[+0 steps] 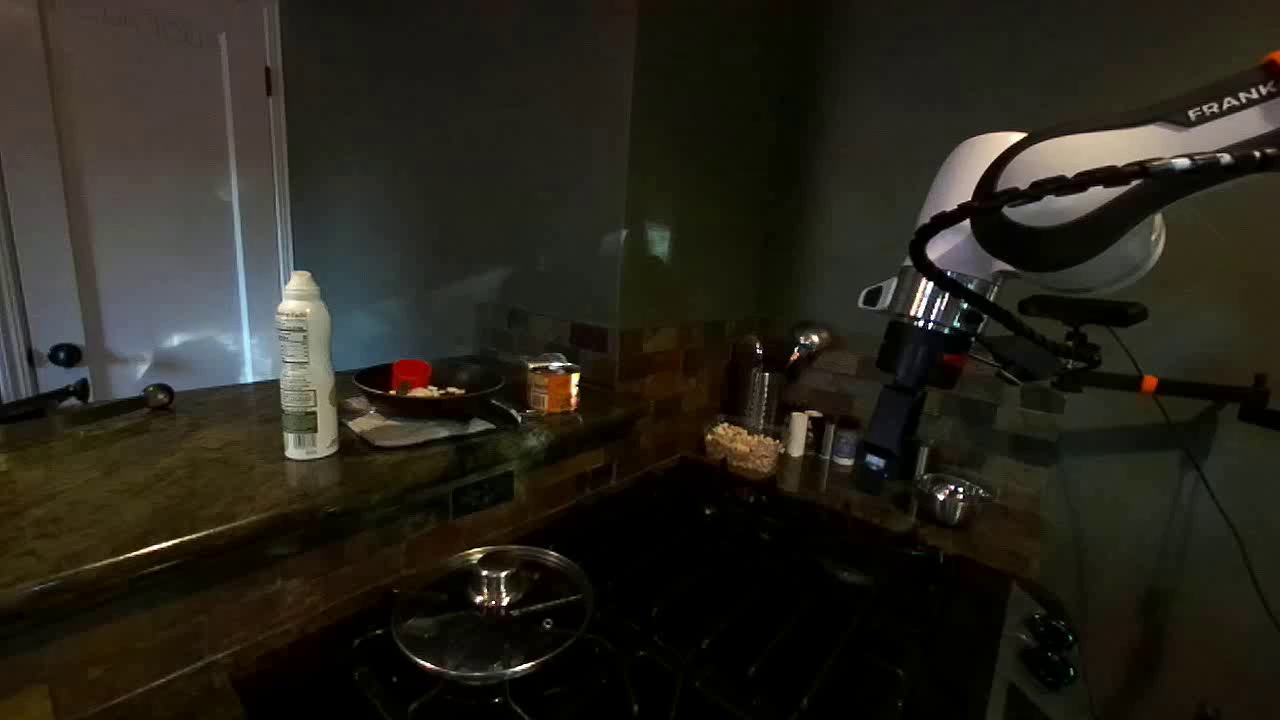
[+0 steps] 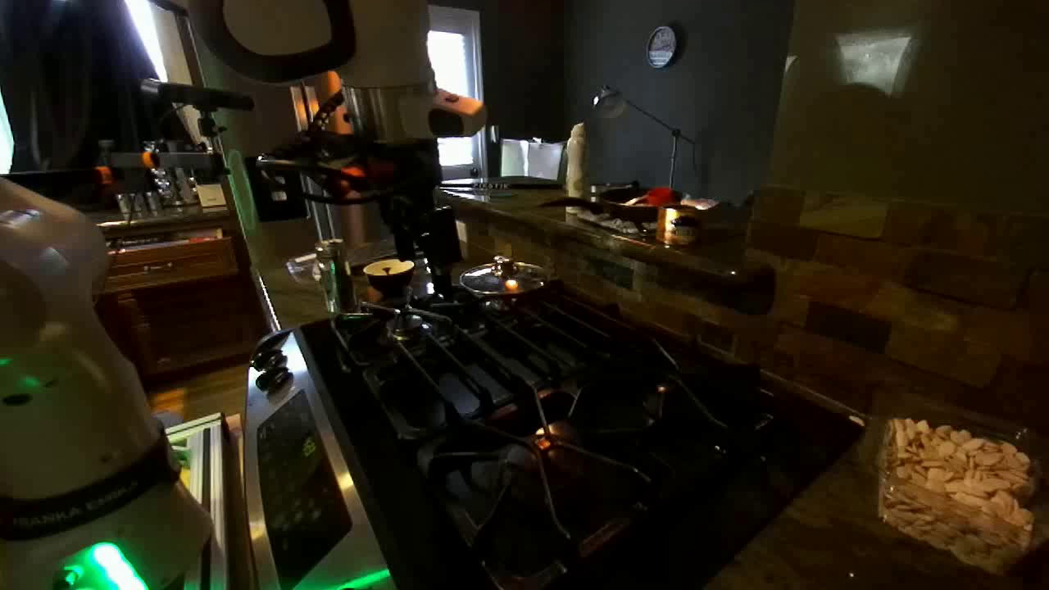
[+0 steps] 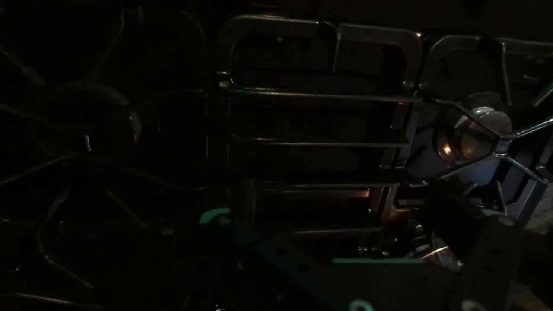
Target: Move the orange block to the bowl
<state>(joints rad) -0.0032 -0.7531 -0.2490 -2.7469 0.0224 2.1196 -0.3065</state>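
Note:
I cannot make out the orange block in any view. A red cup-like thing [image 1: 410,374] sits in the dark pan [image 1: 470,400]; it also shows in an exterior view [image 2: 662,196]. A shiny metal bowl [image 1: 954,499] stands just right of my gripper [image 1: 875,470] in that view. A small bowl with a pale inside [image 2: 389,277] shows left of my gripper [image 2: 442,283] in an exterior view; I cannot tell whether it is the same bowl. In the dark wrist view my gripper [image 3: 350,203] has its fingers wide apart above the stove grates, with nothing held between them.
A glass lid [image 1: 492,612] lies on the stove [image 2: 541,377]. An orange can [image 1: 553,388] and a white bottle [image 1: 308,368] stand on the raised ledge with the pan. A clear box of pale pieces [image 2: 959,483] and small jars [image 1: 820,438] stand beside the stove.

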